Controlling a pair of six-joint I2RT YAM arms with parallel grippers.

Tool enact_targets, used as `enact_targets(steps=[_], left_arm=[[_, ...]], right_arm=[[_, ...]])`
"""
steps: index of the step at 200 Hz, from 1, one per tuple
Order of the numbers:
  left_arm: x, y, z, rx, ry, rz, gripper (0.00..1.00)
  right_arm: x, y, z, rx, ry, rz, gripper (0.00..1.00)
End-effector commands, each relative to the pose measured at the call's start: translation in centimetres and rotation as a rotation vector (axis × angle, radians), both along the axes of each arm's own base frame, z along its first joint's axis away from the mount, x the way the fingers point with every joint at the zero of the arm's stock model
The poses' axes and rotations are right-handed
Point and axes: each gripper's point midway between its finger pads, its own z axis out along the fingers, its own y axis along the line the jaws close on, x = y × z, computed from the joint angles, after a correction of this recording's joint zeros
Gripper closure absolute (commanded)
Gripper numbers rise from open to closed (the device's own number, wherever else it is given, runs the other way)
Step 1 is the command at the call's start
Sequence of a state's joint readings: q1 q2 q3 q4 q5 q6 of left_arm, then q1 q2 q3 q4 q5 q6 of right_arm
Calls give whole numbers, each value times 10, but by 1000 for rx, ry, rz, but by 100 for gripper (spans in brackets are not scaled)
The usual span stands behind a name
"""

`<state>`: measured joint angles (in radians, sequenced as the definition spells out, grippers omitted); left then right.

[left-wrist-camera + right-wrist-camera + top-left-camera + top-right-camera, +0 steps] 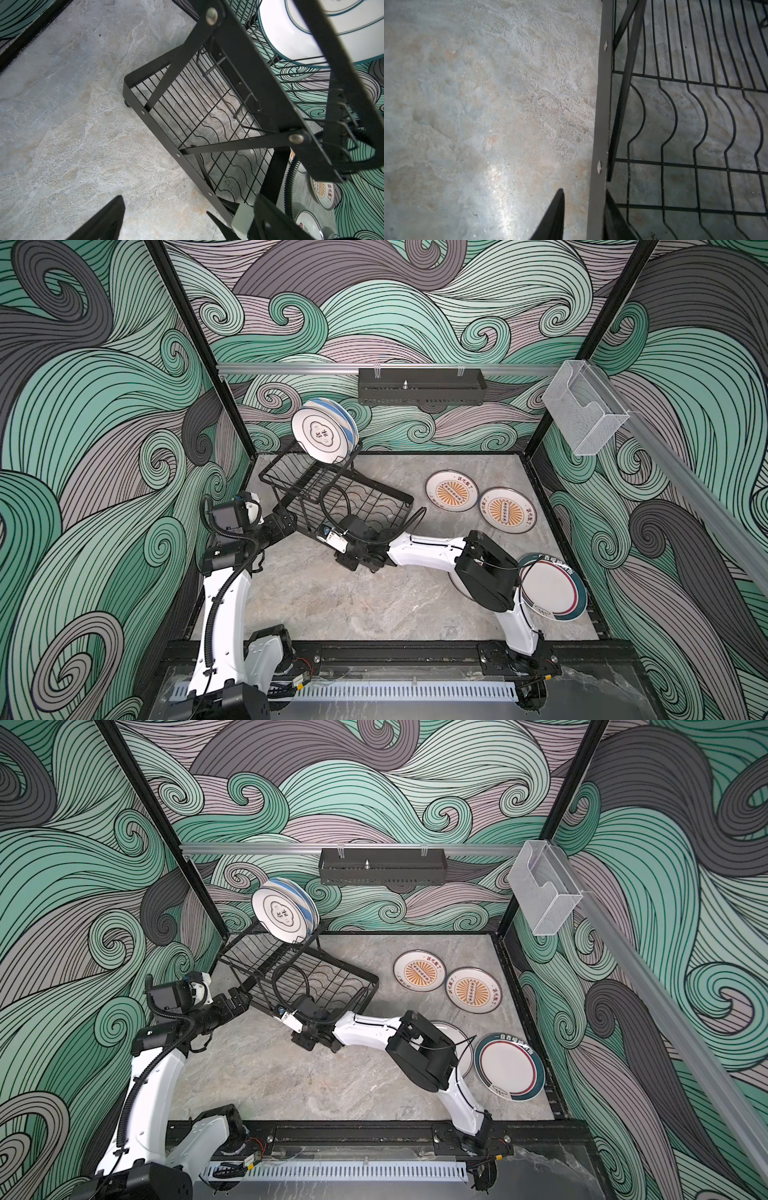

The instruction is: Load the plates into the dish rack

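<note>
- Walls (83,406) patterned with teal and grey swirls are enclosing a grey marble-look tabletop (332,605).
- The black wire two-level dish rack (303,479) is standing at the far left of the tabletop, turned at an angle to the walls.
- In its raised tier a white round plate with a thin teal ring and dark characters (320,438) is standing on edge. A blue-and-cream striped round plate (347,423) is standing close behind it.
- Two white round plates with orange sunbursts (452,491) (508,512) are lying flat, just beside each other, to the right of the rack.
- A white round plate with a broad teal rim (555,588) is lying flat at the near right. Beside it another white plate (463,1056) is lying mostly hidden under the right arm.
- The left claw (164,224) is hovering at the rack's near-left end with its jaws standing wide, gripping nothing.
- The right claw (584,191) is reaching across the middle to the rack's near base rail. Its jaws are standing narrowly apart, straddling the rail. One finger is sitting outside with a gap showing, the other inside over the wavy grid.
</note>
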<state>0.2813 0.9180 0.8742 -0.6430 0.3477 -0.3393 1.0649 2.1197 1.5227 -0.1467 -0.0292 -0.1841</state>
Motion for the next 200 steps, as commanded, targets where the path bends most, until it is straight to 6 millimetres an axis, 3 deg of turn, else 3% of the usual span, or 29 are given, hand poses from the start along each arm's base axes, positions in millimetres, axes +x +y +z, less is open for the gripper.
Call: enact_targets(steps=[1,26,50,68,86,117,142,161,200], left_arm=[[-3,3,8,24,-15,4,1],[-3,-5,19,17,-54,-43,1],[-5,-10,27,-7,-81,-49,1],[-10,-15,35,-26,-99,-58,1],[-15,-22,42,-51,-116,-73,1],[-19,-51,52,-151,-137,-155,1],[-26,-86,53,-118,-132,-273,1],[-27,-116,46,-128,-118,-357,1],[-25,-152,15,-135,-88,-467,2]], right_arm=[[-3,3,42,86,-35,9,60],[1,-15,67,127,-21,-58,43],[5,-44,101,177,-12,-143,35],[7,-78,121,196,4,-227,31],[10,-126,126,174,43,-350,27],[2,-237,110,77,148,-627,20],[-18,-307,94,44,178,-821,16],[-32,-339,75,39,237,-926,15],[-44,-369,30,-6,361,-1057,13]])
